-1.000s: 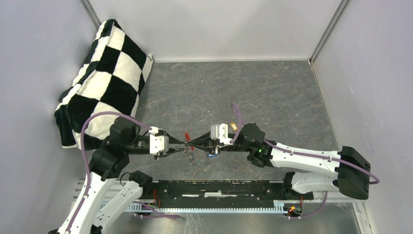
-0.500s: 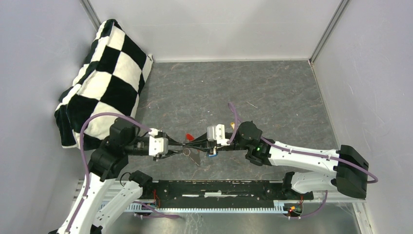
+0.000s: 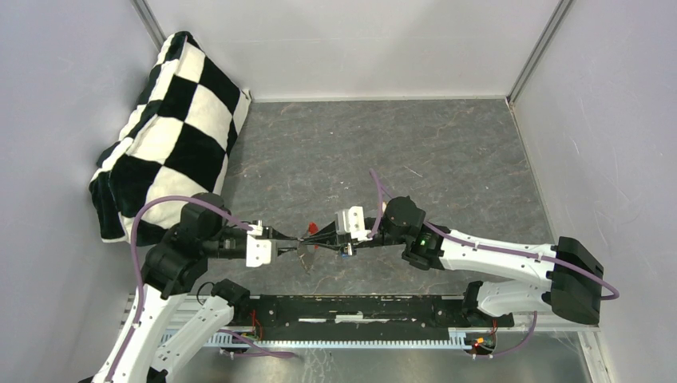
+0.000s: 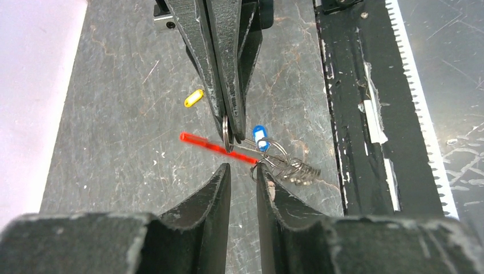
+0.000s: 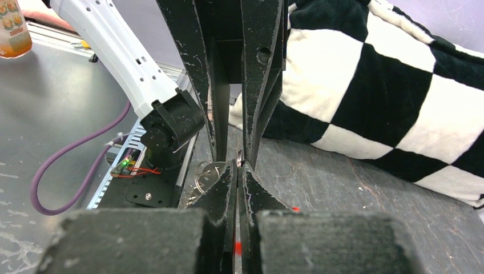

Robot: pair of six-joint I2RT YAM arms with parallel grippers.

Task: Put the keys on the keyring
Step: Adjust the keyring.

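My right gripper (image 3: 317,237) is shut on the keyring (image 4: 208,145), which shows edge-on as a thin red line, and a metal split ring (image 4: 226,132) sits at its tips. Below it hangs a bunch of grey keys (image 4: 294,169) on wire loops, and a blue cap (image 4: 259,136) lies on the table. A yellow cap (image 4: 194,97) lies on the table beyond. My left gripper (image 4: 242,168) faces the right one tip to tip. Its jaws stand a little apart with nothing between them, and the right fingertip (image 4: 261,171) touches a wire loop. From above, the keys (image 3: 308,255) dangle between both grippers.
A black-and-white checked cushion (image 3: 172,128) leans in the far left corner. A black rail (image 3: 359,307) with the arm bases runs along the near edge. Grey walls close the table on three sides.
The right gripper has barely moved with the keyring and keys, still close to the left gripper. The left gripper's jaws have narrowed and its wrist has dropped slightly.
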